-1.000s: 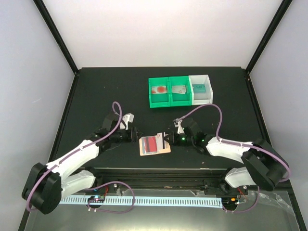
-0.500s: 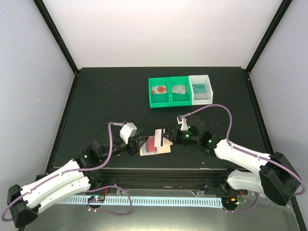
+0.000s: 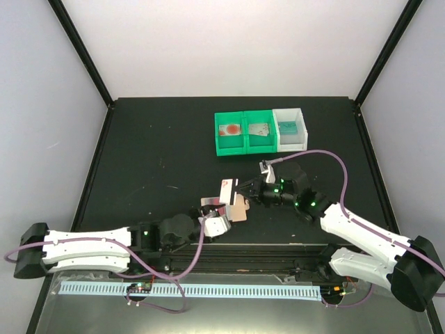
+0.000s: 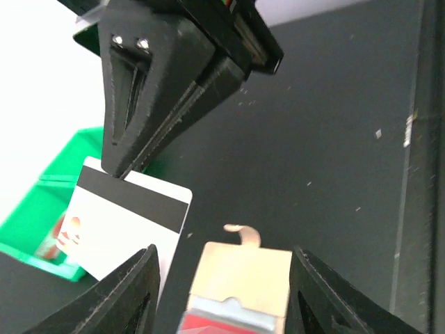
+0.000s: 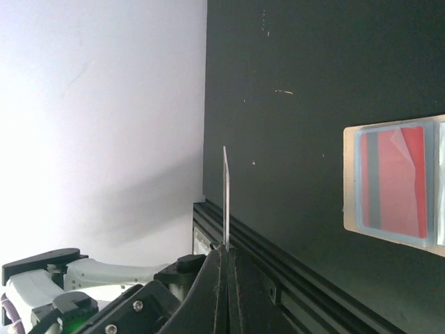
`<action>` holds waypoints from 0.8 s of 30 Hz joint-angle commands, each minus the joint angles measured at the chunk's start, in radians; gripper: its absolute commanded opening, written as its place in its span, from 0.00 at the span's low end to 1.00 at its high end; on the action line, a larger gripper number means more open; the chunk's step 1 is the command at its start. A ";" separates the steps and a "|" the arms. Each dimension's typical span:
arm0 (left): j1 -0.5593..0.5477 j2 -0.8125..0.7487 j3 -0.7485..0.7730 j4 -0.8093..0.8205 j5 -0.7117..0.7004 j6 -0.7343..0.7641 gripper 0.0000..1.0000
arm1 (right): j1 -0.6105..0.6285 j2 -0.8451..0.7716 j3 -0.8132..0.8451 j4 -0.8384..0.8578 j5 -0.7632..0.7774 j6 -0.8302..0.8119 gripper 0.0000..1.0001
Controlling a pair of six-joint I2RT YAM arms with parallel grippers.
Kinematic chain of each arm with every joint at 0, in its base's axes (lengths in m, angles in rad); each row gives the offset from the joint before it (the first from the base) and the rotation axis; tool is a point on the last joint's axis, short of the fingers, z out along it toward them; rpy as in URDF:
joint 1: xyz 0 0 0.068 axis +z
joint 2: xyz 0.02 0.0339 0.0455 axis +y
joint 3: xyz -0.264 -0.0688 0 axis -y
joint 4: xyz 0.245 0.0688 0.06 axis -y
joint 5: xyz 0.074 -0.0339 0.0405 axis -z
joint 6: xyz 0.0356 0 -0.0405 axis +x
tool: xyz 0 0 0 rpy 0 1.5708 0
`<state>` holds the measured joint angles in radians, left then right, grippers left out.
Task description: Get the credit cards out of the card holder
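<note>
The left gripper [image 4: 224, 263] reaches in low, its fingers [image 4: 132, 292] spread to either side of the holder [image 4: 243, 278]. The peach wallet lies between the two tips. A gap shows at one tip, and whether the other tip touches it cannot be told.

Just beyond those tips, the white card [image 4: 128, 223] with a black stripe hangs clear of the holder. One corner is pinched in the right gripper [image 5: 226, 252], whose fingers are pressed tight on the thin edge. The card stands upright above the dark table [image 3: 139, 153], close above the wallet but apart from it.

Beside the right gripper's tips the holder lies open and face up. A red card [image 5: 393, 181] sits inside its pale blue pocket, not yet drawn out.

Well past both grippers' tips stands a row of three bins: two green [image 3: 243, 149] and one white [image 3: 292, 145]. Each holds one card: a red-blotched one [image 3: 228, 129], a grey one [image 3: 260, 129] and a teal one [image 3: 289, 127].

The count is one holder, three bins and five cards. Three cards are binned, one is in the pinch and one is in the pocket. By that tally the job looks well past halfway. The white card appears to need setting down, and the red card is the last one visible to pull. Whether other pockets hide more cannot be told.
</note>
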<state>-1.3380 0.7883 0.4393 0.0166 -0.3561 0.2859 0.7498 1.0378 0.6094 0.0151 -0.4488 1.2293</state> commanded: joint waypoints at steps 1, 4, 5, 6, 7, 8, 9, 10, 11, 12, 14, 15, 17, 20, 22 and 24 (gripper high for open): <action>-0.050 0.075 0.043 0.087 -0.237 0.168 0.53 | -0.005 -0.016 0.013 -0.005 -0.019 0.038 0.01; -0.062 0.116 0.036 0.148 -0.309 0.210 0.52 | -0.005 -0.008 -0.002 0.035 -0.048 0.058 0.01; -0.065 0.127 0.036 0.166 -0.334 0.219 0.53 | -0.005 -0.006 -0.007 0.047 -0.056 0.065 0.01; -0.067 0.135 0.035 0.180 -0.356 0.228 0.52 | -0.004 -0.005 -0.011 0.053 -0.059 0.067 0.01; -0.068 0.142 0.034 0.199 -0.371 0.238 0.52 | -0.005 -0.007 -0.014 0.053 -0.058 0.067 0.01; -0.071 0.147 0.033 0.213 -0.378 0.249 0.52 | -0.005 -0.010 -0.017 0.052 -0.056 0.068 0.01; -0.073 0.151 0.031 0.223 -0.380 0.253 0.52 | -0.003 -0.013 -0.021 0.055 -0.056 0.069 0.01; -0.073 0.157 0.028 0.233 -0.382 0.255 0.52 | -0.004 -0.017 -0.024 0.061 -0.058 0.071 0.01; -0.073 0.161 0.026 0.242 -0.387 0.257 0.52 | -0.004 -0.018 -0.027 0.064 -0.060 0.074 0.01; -0.074 0.168 0.026 0.247 -0.391 0.258 0.51 | -0.005 -0.021 -0.030 0.067 -0.063 0.076 0.01; -0.075 0.181 0.029 0.254 -0.403 0.258 0.49 | -0.004 -0.024 -0.031 0.069 -0.064 0.077 0.01; -0.075 0.184 0.030 0.256 -0.410 0.259 0.47 | -0.003 -0.026 -0.032 0.069 -0.065 0.078 0.01; -0.076 0.186 0.033 0.258 -0.424 0.257 0.39 | -0.004 -0.030 -0.039 0.073 -0.066 0.079 0.01; -0.078 0.183 0.035 0.249 -0.428 0.249 0.21 | -0.004 -0.042 -0.050 0.085 -0.066 0.081 0.01; -0.078 0.180 0.038 0.235 -0.428 0.235 0.11 | -0.004 -0.048 -0.059 0.094 -0.062 0.084 0.01; -0.078 0.179 0.043 0.218 -0.429 0.210 0.03 | -0.004 -0.047 -0.068 0.117 -0.068 0.088 0.01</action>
<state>-1.4128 0.9714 0.4408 0.2333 -0.7444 0.5270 0.7490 1.0077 0.5690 0.0895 -0.4961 1.3071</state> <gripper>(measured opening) 0.082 0.010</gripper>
